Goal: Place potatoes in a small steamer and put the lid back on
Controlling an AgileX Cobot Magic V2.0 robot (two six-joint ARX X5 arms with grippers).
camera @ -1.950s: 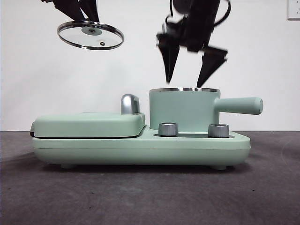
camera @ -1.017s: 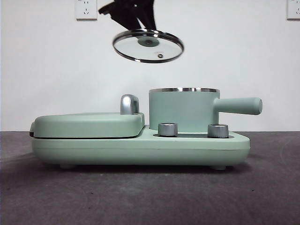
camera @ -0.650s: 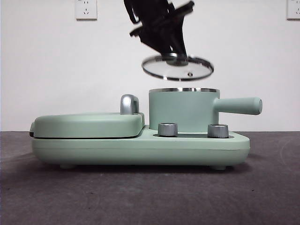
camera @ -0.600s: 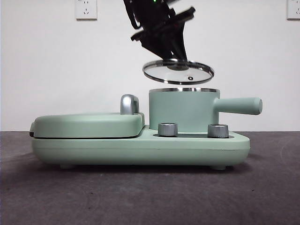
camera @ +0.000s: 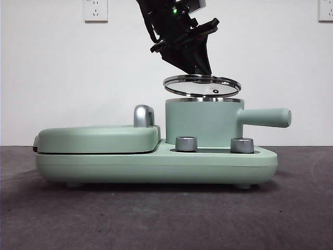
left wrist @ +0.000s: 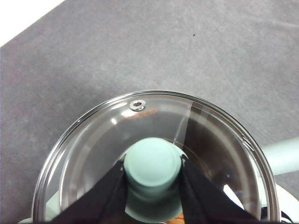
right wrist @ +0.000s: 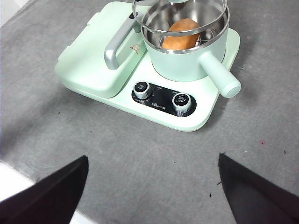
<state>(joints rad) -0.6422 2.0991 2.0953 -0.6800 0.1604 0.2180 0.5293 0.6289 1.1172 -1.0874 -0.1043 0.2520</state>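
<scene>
My left gripper [camera: 200, 72] is shut on the mint-green knob [left wrist: 153, 164] of the clear glass lid [camera: 202, 86]. It holds the lid slightly tilted, just above the steel rim of the small mint-green steamer pot [camera: 203, 122]. In the left wrist view the glass lid [left wrist: 93, 154] fills the lower part of the picture, with the jaws on both sides of the knob. The orange-brown potato [right wrist: 182, 32] lies inside the pot [right wrist: 187, 63]. My right gripper [right wrist: 154, 186] is open and empty, high above the table in front of the appliance and out of the front view.
The pot stands on a mint-green base [camera: 156, 164] with two steel dials [camera: 187, 144] [camera: 242, 145]. The flat grill cover [camera: 99, 138] with its chrome handle [camera: 144, 115] lies to the pot's left. The pot's side handle [camera: 265, 117] sticks out to the right.
The left gripper has carried the lid from the upper left across and down to just above the pot's rim. The right gripper has risen out of the front view.
</scene>
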